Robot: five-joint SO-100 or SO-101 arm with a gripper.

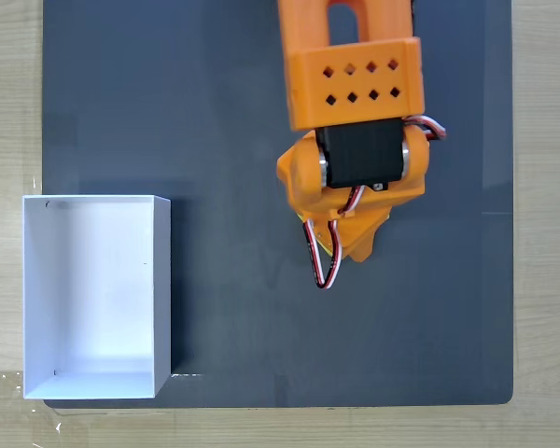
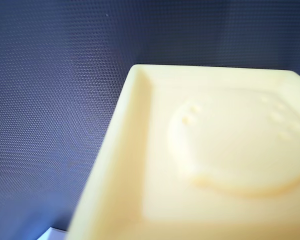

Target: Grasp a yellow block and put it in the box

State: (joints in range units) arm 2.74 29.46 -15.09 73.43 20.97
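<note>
While yellow block (image 2: 225, 165) looms close — fingers' grip state indiscernible; box (image 1: 163, 280) well apart.

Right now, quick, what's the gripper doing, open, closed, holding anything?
Gripper: cannot be told. The arm hides its jaws in the fixed view; the wrist view shows the yellow block very close, but not the fingers on it.

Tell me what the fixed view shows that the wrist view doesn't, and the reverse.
Fixed view alone: the whole white box, empty, at the mat's left edge, the orange arm reaching down from the top, and the wooden table around the mat. Wrist view alone: the block's face close up, with its raised round stud inside a square rim. Both share the dark mat, a corner of the box and the block, a mere yellow sliver under the arm in the fixed view.
</note>
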